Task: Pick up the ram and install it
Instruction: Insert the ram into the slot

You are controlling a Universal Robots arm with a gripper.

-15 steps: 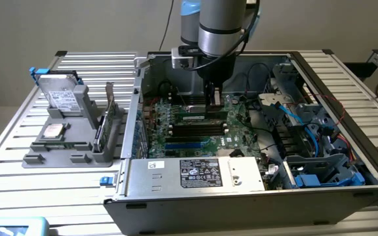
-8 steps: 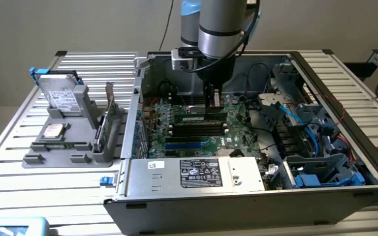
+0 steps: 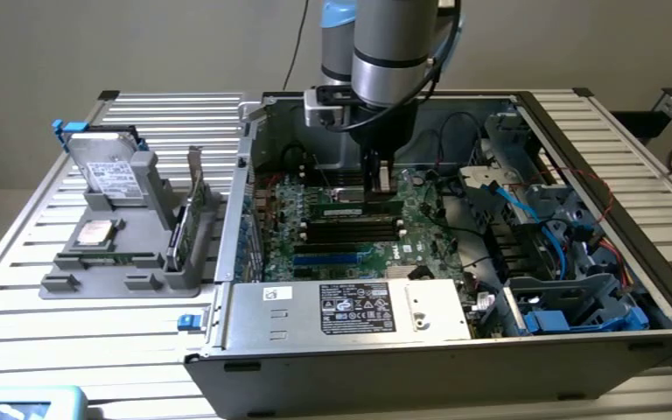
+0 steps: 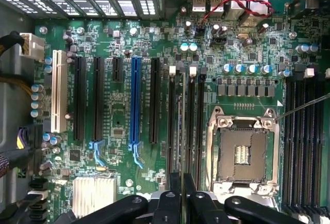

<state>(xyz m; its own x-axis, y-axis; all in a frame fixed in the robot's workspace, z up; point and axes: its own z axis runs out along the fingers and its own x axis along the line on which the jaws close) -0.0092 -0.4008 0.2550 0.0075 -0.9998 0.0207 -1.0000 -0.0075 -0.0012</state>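
Your pincer [image 3: 376, 197] is down inside the open computer case [image 3: 430, 367] on the desk [image 3: 10, 289], pressed together on the ram [image 3: 353, 211] — the green stick stands on edge between its fingertips [image 4: 174, 193]. In the wrist view you see the ram [image 4: 181, 115] edge-on as a thin line running along the black memory slots [image 4: 171, 121], beside the CPU socket [image 4: 242, 152] — whether it is seated in a slot you cannot tell.

The arm [image 3: 395, 44] is a silver-grey cylinder with a light-blue joint cap [image 3: 339, 13] and a slim black hand [image 3: 377, 198]
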